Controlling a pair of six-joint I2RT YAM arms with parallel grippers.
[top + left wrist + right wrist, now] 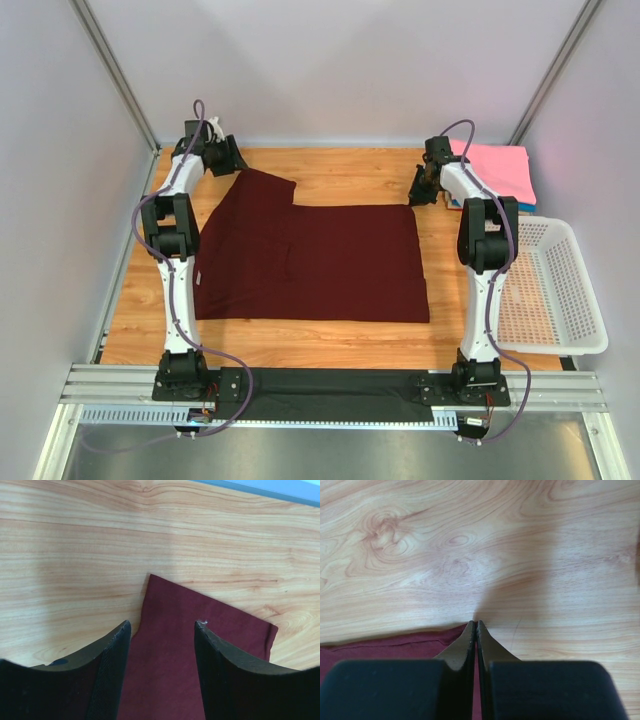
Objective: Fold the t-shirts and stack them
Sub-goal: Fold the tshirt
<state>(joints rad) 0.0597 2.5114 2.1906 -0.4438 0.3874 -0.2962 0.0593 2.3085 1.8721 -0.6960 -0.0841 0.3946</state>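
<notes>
At table (330,338) centre, maroon tee (320,260) lay partly folded, left gripper (162,627) agape over its far-left corner, right gripper (476,624) closed at far-right corner, pinch unclear; pink tee (497,168) already folded, stacked far right.

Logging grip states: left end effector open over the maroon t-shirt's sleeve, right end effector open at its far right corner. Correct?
No: right wrist view shows the right end effector shut on the corner of the maroon t-shirt. Left end effector is open.

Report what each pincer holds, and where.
Right pincer pinches the maroon t-shirt at its far right corner. Left pincer is open and holds nothing.
</notes>
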